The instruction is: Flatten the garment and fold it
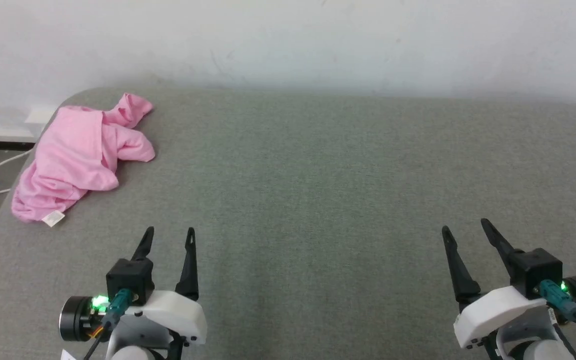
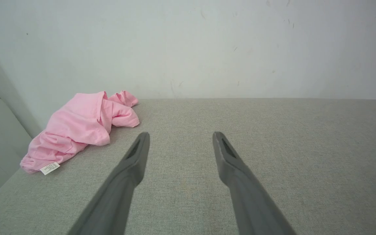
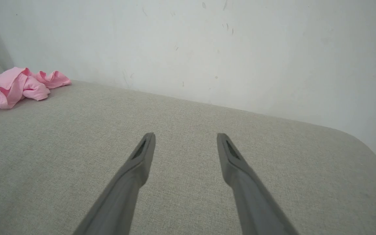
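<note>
Left gripper (image 1: 170,230) and right gripper (image 1: 464,225), jaws apart and empty, at the near side; crumpled garment (image 1: 80,155) lies far left on the surface (image 1: 318,175)

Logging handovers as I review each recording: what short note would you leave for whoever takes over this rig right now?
Left gripper: open, empty, over the grey surface, the nearer one to the garment.
Right gripper: open, empty, far from it.
Garment: crumpled heap at the surface's far left corner, white label at its near end.
Done: nothing; not flattened, not folded.
Left: grasp it, spread it flat, fold.
</note>
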Motion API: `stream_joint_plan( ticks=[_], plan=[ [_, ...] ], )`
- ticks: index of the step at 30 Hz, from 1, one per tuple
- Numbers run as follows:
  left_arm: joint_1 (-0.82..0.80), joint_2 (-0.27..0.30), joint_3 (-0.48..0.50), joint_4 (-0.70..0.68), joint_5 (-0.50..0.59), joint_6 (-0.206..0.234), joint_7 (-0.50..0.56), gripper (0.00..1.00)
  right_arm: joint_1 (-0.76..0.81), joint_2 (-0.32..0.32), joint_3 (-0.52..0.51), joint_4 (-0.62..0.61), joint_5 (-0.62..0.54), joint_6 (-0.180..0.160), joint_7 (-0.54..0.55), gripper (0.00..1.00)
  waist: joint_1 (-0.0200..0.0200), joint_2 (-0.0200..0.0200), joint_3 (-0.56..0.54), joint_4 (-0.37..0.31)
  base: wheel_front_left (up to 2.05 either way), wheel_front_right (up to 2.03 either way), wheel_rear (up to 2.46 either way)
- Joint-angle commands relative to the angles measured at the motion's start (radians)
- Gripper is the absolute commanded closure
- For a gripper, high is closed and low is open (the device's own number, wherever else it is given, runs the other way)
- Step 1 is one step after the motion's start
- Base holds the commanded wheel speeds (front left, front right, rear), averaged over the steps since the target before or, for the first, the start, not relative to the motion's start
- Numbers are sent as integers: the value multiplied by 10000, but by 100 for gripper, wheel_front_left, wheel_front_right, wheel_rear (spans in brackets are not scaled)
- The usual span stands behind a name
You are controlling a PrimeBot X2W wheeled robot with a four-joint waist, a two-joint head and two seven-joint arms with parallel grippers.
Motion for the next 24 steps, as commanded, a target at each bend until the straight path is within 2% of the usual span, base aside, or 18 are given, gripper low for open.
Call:
stream_joint_plan(
  ticks=[1,24],
  plan=[
    [-166,59,-65,87,-129,90,-130,0,-105,9,30,65,65,-4,-87,0,0,0,8,185,0,0,0],
    [-190,267,-311,310,-415,424,-598,0,-220,14,202,248,218,-8,-327,0,0,0,-14,1417,0,0,0]
  ],
)
